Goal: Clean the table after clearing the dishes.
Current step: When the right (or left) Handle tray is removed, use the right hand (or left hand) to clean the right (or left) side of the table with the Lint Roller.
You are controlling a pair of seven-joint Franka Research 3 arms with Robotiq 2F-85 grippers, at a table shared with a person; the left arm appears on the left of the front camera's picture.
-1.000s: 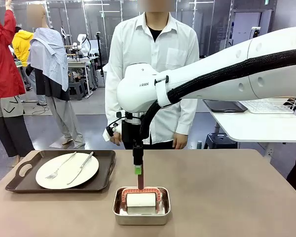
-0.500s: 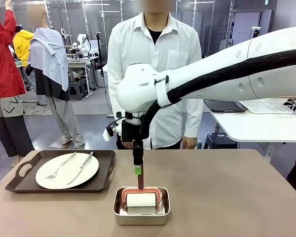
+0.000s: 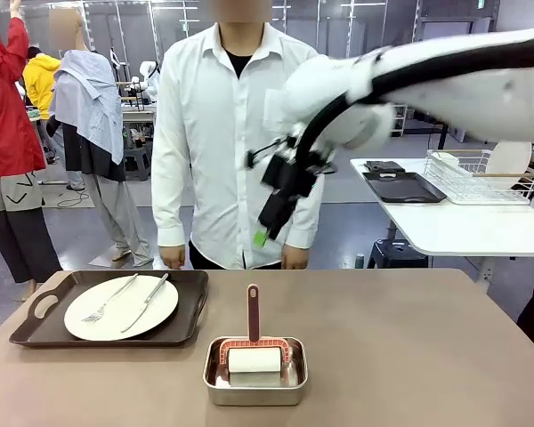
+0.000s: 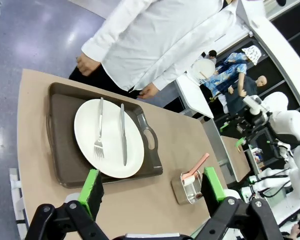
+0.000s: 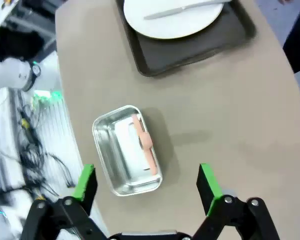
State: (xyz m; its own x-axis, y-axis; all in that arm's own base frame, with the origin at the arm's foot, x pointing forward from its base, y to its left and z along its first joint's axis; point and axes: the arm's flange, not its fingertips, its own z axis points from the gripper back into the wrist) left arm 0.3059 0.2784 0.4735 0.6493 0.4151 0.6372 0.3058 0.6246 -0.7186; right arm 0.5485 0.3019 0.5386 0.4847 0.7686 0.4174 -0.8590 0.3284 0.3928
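Right gripper [image 3: 263, 233] has risen from the roller [image 3: 254, 358] in the near-centre steel pan [image 3: 254, 397] to waist height before the person [image 3: 222, 133], jaws wide, empty. Left gripper [image 4: 152, 186] likewise wide, empty. Plate [image 3: 165, 313] with fork [image 3: 107, 301] and knife [image 3: 148, 301] sits on tray [image 3: 196, 307], far left of table [image 3: 409, 356].

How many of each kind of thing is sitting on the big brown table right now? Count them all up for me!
Tray: 1
Plate: 1
Fork: 1
Knife: 1
Steel pan: 1
Roller with a pink handle, standing in the pan: 1
Total: 6
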